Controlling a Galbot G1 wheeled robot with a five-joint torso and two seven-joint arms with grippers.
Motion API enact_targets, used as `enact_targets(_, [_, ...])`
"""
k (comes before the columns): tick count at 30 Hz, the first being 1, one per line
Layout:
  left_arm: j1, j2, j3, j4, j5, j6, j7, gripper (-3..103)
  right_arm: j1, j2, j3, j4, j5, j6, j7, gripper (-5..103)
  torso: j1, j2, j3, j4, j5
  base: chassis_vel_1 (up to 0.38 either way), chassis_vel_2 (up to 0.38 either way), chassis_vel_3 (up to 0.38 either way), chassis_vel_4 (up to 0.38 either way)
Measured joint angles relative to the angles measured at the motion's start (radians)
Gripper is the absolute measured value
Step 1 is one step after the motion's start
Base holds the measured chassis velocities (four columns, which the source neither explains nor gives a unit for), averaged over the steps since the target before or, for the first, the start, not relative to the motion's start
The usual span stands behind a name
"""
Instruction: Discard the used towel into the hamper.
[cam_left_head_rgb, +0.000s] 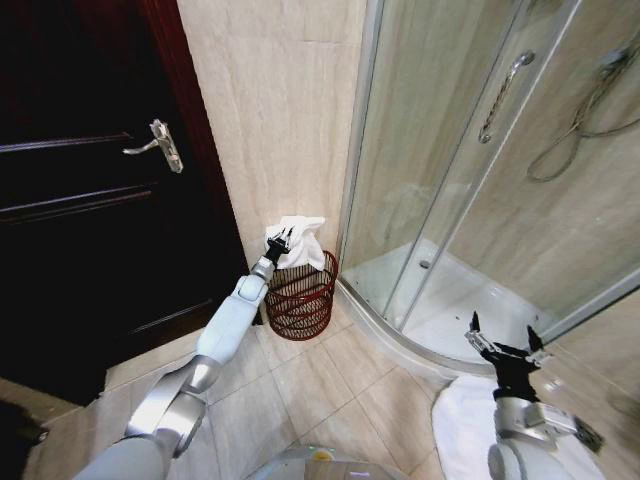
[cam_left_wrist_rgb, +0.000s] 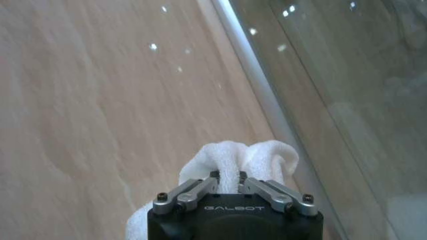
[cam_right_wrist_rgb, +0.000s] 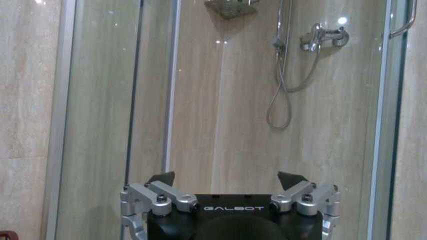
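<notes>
The white towel (cam_left_head_rgb: 300, 238) hangs bunched just above the hamper (cam_left_head_rgb: 300, 298), a dark reddish-brown openwork basket standing on the floor against the tiled wall. My left gripper (cam_left_head_rgb: 281, 241) is stretched out over the hamper's rim and shut on the towel. In the left wrist view the towel (cam_left_wrist_rgb: 240, 157) bulges out past the closed fingers of the left gripper (cam_left_wrist_rgb: 228, 176). My right gripper (cam_left_head_rgb: 508, 340) waits low on the right by the shower base, open and holding nothing; the right wrist view shows the same right gripper (cam_right_wrist_rgb: 227, 179) with its fingers spread.
A dark wooden door (cam_left_head_rgb: 90, 200) with a metal handle stands left of the hamper. The curved glass shower enclosure (cam_left_head_rgb: 450, 190) rises directly right of it. A white mat (cam_left_head_rgb: 465, 420) lies on the tiled floor by my right arm.
</notes>
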Motion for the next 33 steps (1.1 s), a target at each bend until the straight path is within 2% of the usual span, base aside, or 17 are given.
enact_targets(2, [0.009, -0.004, 0.008, 0.014, 0.022, 0.014, -0.016, 11, 0.003, 0.000, 0.000, 0.000, 0.001, -0.003, 0.000, 100, 0.000, 0.000, 0.000, 0.0000, 0.0003, 0.000, 0.000, 0.000, 0.000])
enact_targets(7, [0.019, -0.004, 0.024, 0.013, 0.016, 0.056, -0.024, 22, 0.009, 0.000, 0.003, 0.001, 0.009, -0.013, 0.001, 100, 0.000, 0.000, 0.000, 0.0001, 0.0000, 0.000, 0.000, 0.000, 0.000])
enact_targets(10, [0.025, 0.004, 0.029, -0.016, -0.001, 0.106, 0.011, 38, 0.015, 0.000, 0.005, 0.001, 0.013, -0.019, 0.002, 100, 0.000, 0.000, 0.000, 0.0000, 0.0002, 0.000, 0.000, 0.000, 0.000])
enact_targets(11, [0.025, 0.004, 0.029, -0.016, -0.001, 0.106, 0.011, 38, 0.015, 0.000, 0.005, 0.001, 0.013, -0.019, 0.002, 100, 0.000, 0.000, 0.000, 0.0000, 0.0002, 0.000, 0.000, 0.000, 0.000])
enact_targets(13, [0.028, 0.016, 0.038, -0.050, -0.016, 0.164, 0.039, 49, 0.017, 0.000, 0.005, 0.002, 0.015, -0.020, 0.002, 100, 0.000, 0.000, 0.000, 0.0000, 0.0003, 0.000, 0.000, 0.000, 0.000])
enact_targets(16, [0.026, 0.022, 0.048, -0.063, -0.032, 0.196, 0.045, 59, 0.020, 0.000, 0.006, 0.000, 0.019, -0.020, 0.002, 100, 0.000, 0.000, 0.000, 0.0001, 0.0002, 0.000, 0.000, 0.000, 0.000])
enact_targets(17, [0.022, 0.022, 0.050, -0.063, -0.035, 0.202, 0.046, 65, 0.021, 0.000, 0.007, -0.002, 0.021, -0.021, 0.002, 100, 0.000, 0.000, 0.000, 0.0000, 0.0002, 0.000, 0.000, 0.000, 0.000])
enact_targets(19, [0.021, 0.022, 0.051, -0.063, -0.035, 0.204, 0.046, 65, 0.022, 0.000, 0.007, -0.002, 0.023, -0.021, 0.003, 100, 0.000, 0.000, 0.000, 0.0000, 0.0002, 0.000, 0.000, 0.000, 0.000])
enact_targets(21, [0.020, 0.025, 0.052, -0.078, -0.041, 0.215, 0.048, 81, 0.023, 0.000, 0.011, -0.005, 0.032, -0.023, 0.003, 100, 0.000, 0.000, 0.000, -0.0001, 0.0002, 0.000, 0.000, 0.000, 0.000])
enact_targets(23, [0.026, 0.028, 0.052, -0.093, -0.048, 0.221, 0.047, 81, 0.022, 0.000, 0.013, -0.006, 0.036, -0.023, 0.003, 100, 0.000, 0.000, 0.000, -0.0001, 0.0003, 0.000, 0.000, 0.000, 0.000])
enact_targets(24, [0.042, 0.034, 0.051, -0.122, -0.064, 0.230, 0.045, 92, 0.022, 0.000, 0.015, -0.006, 0.041, -0.025, 0.003, 100, 0.000, 0.000, 0.000, -0.0001, 0.0003, 0.000, 0.000, 0.000, 0.000])
enact_targets(26, [0.065, 0.040, 0.044, -0.164, -0.084, 0.248, 0.042, 92, 0.022, 0.000, 0.015, -0.005, 0.045, -0.029, 0.003, 100, 0.000, 0.000, 0.000, -0.0002, 0.0001, 0.000, 0.000, 0.000, 0.000])
enact_targets(28, [0.132, 0.062, 0.009, -0.285, -0.157, 0.312, 0.028, 99, 0.022, 0.000, 0.014, 0.012, 0.060, -0.049, 0.002, 100, 0.000, 0.000, 0.000, -0.0004, 0.0002, 0.000, 0.000, 0.000, 0.000])
enact_targets(29, [0.186, 0.076, -0.026, -0.370, -0.207, 0.363, 0.013, 100, 0.023, 0.000, 0.012, 0.026, 0.076, -0.068, 0.000, 100, 0.000, 0.000, 0.000, -0.0004, 0.0002, 0.000, 0.000, 0.000, 0.000])
enact_targets(30, [0.186, 0.076, -0.026, -0.370, -0.207, 0.363, 0.013, 100, 0.023, 0.000, 0.012, 0.026, 0.076, -0.068, 0.000, 100, 0.000, 0.000, 0.000, -0.0004, 0.0002, 0.000, 0.000, 0.000, 0.000])
enact_targets(32, [0.298, 0.104, -0.109, -0.530, -0.309, 0.455, -0.016, 100, 0.031, -0.003, 0.006, 0.052, 0.116, -0.117, -0.005, 100, 0.000, 0.000, 0.000, 0.0002, 0.0001, 0.000, 0.000, 0.000, 0.000])
enact_targets(33, [0.298, 0.104, -0.109, -0.530, -0.309, 0.455, -0.016, 100, 0.031, -0.003, 0.006, 0.052, 0.116, -0.117, -0.005, 100, 0.000, 0.000, 0.000, 0.0002, 0.0001, 0.000, 0.000, 0.000, 0.000])
